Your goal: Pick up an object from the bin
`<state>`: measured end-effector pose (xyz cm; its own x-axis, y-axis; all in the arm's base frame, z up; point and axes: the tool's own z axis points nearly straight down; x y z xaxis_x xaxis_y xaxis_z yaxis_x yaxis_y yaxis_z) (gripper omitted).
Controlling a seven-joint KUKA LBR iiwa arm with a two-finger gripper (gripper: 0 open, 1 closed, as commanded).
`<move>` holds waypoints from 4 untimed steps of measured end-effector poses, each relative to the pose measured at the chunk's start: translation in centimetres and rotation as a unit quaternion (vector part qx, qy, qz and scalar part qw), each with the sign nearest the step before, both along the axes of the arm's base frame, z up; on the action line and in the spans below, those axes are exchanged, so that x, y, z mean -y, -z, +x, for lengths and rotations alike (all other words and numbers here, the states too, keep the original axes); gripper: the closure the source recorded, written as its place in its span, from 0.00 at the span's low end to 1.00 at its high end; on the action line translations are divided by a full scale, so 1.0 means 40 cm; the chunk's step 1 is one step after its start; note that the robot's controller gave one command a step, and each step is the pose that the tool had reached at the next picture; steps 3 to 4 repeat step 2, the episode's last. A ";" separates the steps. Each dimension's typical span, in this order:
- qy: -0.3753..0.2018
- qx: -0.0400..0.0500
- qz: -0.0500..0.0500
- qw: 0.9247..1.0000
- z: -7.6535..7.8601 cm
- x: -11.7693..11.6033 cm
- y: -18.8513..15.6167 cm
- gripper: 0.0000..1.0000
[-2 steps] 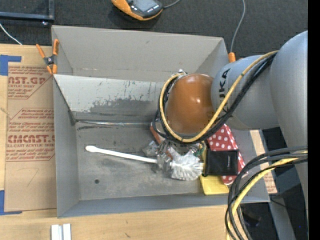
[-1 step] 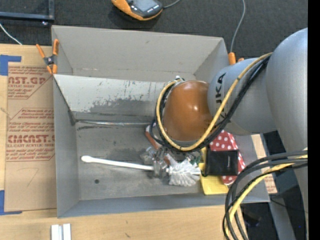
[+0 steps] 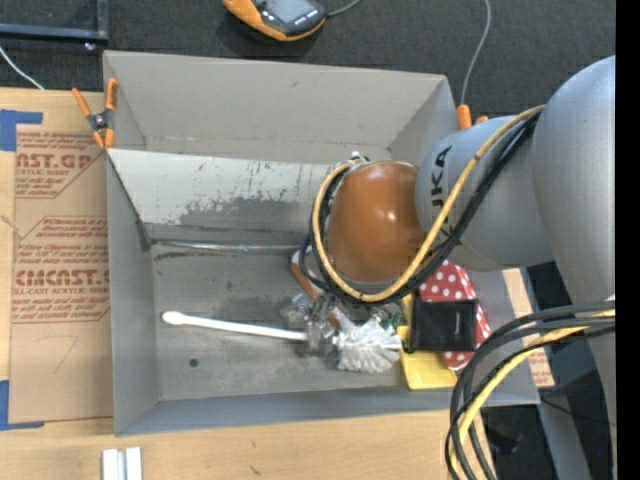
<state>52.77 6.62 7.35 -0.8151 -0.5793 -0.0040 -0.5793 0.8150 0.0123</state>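
Pick wasn't done: jaws were down on the bin (image 3: 270, 98) floor, lower middle of frame, at the brush (image 3: 366, 347) where handle meets head; couldn't tell if apart or clamped; brush lay flat, grasp check and lift left.

A dark floor (image 3: 150, 8) bears an orange-black handheld device (image 3: 273, 8); nearer, a light wooden tabletop (image 3: 300, 450).
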 end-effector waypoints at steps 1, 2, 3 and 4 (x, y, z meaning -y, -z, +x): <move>0.028 0.000 0.000 1.000 0.031 -0.095 0.008 1.00; 0.014 0.000 0.001 1.000 -0.006 -0.049 -0.355 1.00; 0.014 0.000 0.001 1.000 -0.006 -0.049 -0.355 1.00; 0.014 0.000 0.001 1.000 -0.006 -0.049 -0.355 1.00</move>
